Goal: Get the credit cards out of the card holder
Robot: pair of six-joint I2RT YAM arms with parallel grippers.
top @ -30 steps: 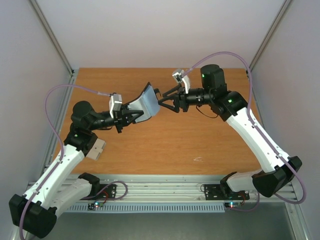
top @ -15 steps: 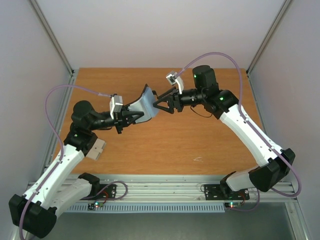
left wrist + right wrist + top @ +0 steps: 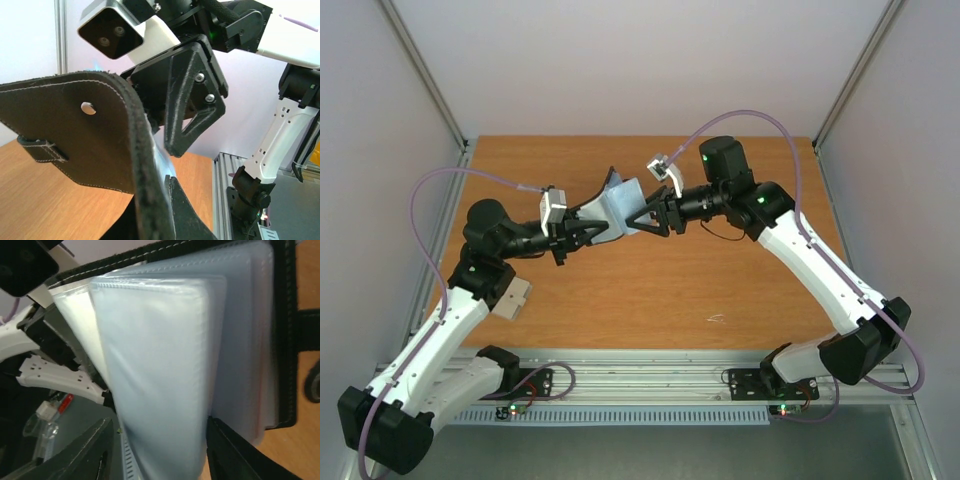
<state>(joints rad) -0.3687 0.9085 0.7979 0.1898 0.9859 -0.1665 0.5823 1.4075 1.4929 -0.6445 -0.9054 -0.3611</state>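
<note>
1. Orange-brown wood of the table (image 3: 720,290) lay below, with pale walls round it. Both arms met above its far middle, well clear of the surface.
2. At the meeting point the right gripper (image 3: 642,214) was spread, not clamped. In its wrist view its two dark fingers (image 3: 235,455) stood apart at the bottom edge, and the fanned plastic sleeves (image 3: 160,365) rose between them. Whether either finger touched a sleeve could not be told.
3. Opposite it, the left gripper (image 3: 582,232) was clenched on the black cover of the card holder (image 3: 615,205). It held the holder aloft and folded open, with the pale blue inside turned toward the right arm.
4. The holder lay straight ahead of the right fingertips, between the two grippers. Its sleeves ran lengthwise up the right wrist view, with their loose edges fanned out toward the fingers. The right arm was nearer the sleeves, so I judged any pull would fall to it while the left arm braced the cover.
5. None of the credit cards could be made out. The sleeves were cloudy, and no red spot, black card or teal showed through them.
6. Farther out, the left wrist view showed the cover's stitched edge, a metal snap stud (image 3: 88,107) and a strap (image 3: 42,147). The right wrist's camera (image 3: 120,30) sat above them.
7. No brand, label or writing could be read anywhere.
</note>
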